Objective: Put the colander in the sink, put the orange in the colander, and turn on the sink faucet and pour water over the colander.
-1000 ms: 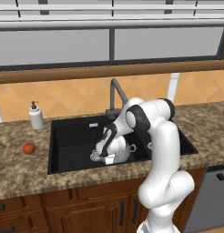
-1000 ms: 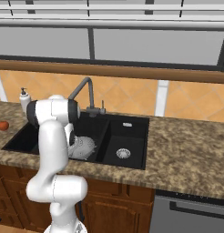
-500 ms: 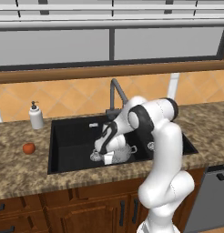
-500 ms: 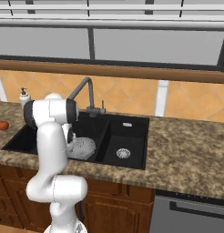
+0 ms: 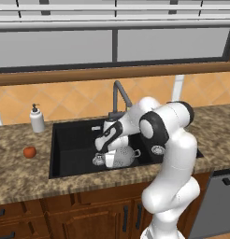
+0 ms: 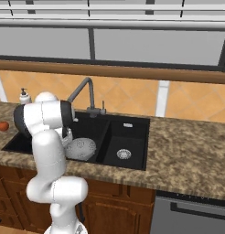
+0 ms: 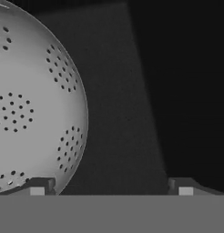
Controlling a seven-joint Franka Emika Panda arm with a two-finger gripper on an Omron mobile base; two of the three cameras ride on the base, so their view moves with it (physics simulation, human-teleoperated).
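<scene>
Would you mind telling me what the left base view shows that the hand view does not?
The left base view alone takes in the orange on the counter left of the sink, the soap dispenser, the sink faucet and the arm reaching down into the basin. The hand view alone gives a close look at the gripper, open, with the perforated wall beside one fingertip. Both show the colander in the black sink.
</scene>
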